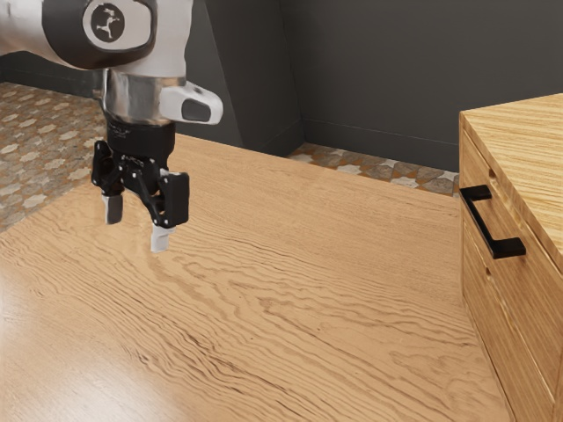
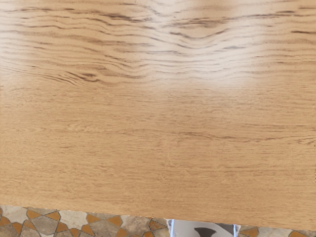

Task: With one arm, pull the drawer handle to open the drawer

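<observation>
In the exterior view, the arm comes down from the upper left and holds the gripper [image 1: 135,226] just above the wooden table [image 1: 290,299]. Its two fingers stand apart with nothing between them. The black drawer handle [image 1: 491,221] is well apart from it, at the exterior view's right. It is mounted on the upper drawer [image 1: 535,281] of a wooden cabinet [image 1: 519,149], and the drawer front lies flush.

In the wrist view, the bare table [image 2: 158,123] lies beneath the hand, with patterned tiled floor [image 2: 59,224] beyond its edge.
</observation>
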You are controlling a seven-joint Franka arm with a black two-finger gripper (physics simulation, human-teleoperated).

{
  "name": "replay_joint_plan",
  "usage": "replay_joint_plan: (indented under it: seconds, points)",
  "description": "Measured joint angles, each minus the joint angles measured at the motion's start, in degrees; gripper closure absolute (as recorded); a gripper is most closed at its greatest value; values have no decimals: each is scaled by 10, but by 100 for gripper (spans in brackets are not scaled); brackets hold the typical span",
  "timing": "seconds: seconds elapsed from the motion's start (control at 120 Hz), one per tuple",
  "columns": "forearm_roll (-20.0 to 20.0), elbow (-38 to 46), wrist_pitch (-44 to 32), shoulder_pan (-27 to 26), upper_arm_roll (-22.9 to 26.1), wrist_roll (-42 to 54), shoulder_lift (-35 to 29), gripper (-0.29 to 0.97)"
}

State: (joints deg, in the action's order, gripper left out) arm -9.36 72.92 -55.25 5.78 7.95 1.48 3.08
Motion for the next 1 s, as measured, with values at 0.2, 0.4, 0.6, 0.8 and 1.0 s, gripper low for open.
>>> replay_joint_plan:
  seconds: [0.2,0.4,0.6,0.8,1.0]
  points:
    - [-30,19,-205,-87,6,-18,16,0]
    - [106,17,-357,-88,6,-175,47,0]
    - [179,32,-526,-112,30,-317,80,0]
    - [196,88,-622,-112,37,-419,60,0]
    - [200,142,-661,-124,41,-492,22,0]
